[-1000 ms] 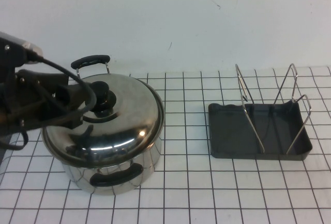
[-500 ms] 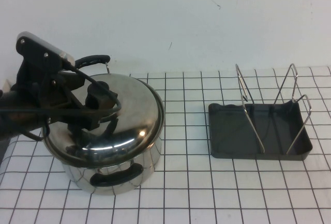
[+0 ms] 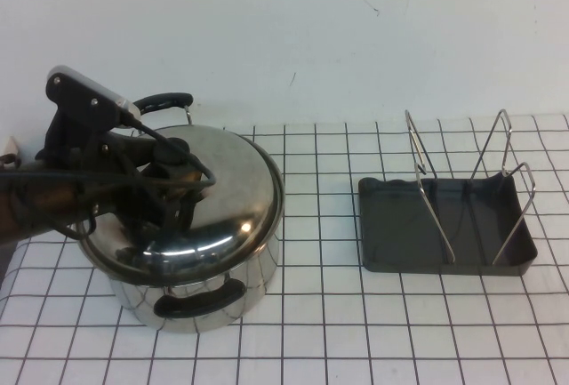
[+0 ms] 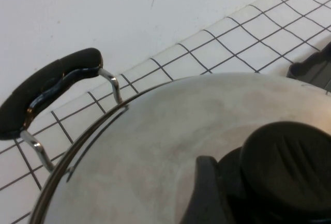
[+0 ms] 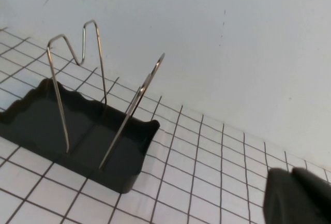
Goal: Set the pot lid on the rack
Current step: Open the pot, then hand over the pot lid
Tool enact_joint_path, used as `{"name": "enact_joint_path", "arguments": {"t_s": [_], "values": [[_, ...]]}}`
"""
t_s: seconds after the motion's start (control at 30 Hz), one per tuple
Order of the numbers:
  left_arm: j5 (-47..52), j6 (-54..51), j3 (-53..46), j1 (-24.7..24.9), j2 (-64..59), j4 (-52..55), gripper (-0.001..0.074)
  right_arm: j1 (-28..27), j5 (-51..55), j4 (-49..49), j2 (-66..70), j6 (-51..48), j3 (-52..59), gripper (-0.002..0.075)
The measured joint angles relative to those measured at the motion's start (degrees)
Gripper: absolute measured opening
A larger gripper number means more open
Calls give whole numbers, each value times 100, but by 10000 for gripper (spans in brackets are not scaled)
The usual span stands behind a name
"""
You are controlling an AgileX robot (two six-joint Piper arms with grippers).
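The pot lid (image 3: pixel 227 203), shiny domed steel with a black knob (image 3: pixel 175 148), sits on the steel pot (image 3: pixel 133 300) at the left of the table. My left gripper (image 3: pixel 172 170) is over the lid's centre, open, its jaws standing either side of the knob. In the left wrist view one finger (image 4: pixel 207 195) lies close beside the knob (image 4: pixel 289 164) on the lid (image 4: pixel 155 146). The rack (image 3: pixel 391 225), a dark grey tray with silver wire loops (image 3: pixel 433 203), stands at the right. My right gripper (image 5: pixel 299 199) is shut and empty, apart from the rack (image 5: pixel 31 120), and out of the high view.
The pot's black handles stick out at the back (image 3: pixel 160 102) and front (image 3: pixel 200 302). A white wall runs behind the gridded table. Open table lies between the pot and the rack.
My left arm has swung in from the left over the lid and brought its jaws down around the knob. The lid, pot and rack have not moved.
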State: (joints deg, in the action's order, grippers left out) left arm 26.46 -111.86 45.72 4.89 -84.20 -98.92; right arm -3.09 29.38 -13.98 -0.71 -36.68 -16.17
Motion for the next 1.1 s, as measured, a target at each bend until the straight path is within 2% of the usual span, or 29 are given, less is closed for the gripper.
{"name": "enact_joint_path", "arguments": {"t_s": [0.4, 0.43, 0.47, 0.5, 0.83, 0.97, 1.1], "values": [[507, -42, 98, 0, -49, 128, 461, 0, -132, -21, 0, 0, 0, -3], [540, -42, 112, 0, -24, 137, 417, 0, -132, -32, 0, 0, 0, -3], [578, -57, 136, 0, 15, 137, 324, 0, -132, -46, 0, 0, 0, -3], [610, -89, 133, 0, 53, 164, 341, 0, -132, -67, 0, 0, 0, -3], [1048, -147, 133, 0, 311, 206, 337, 0, -175, -360, 0, -35, 0, -3], [1575, -160, 186, 0, 506, 251, 337, 0, -498, -1170, 0, -49, -11, -3], [2473, 132, 466, 0, 718, 336, 337, 0, -674, -2755, 0, -49, -246, -3]]}}
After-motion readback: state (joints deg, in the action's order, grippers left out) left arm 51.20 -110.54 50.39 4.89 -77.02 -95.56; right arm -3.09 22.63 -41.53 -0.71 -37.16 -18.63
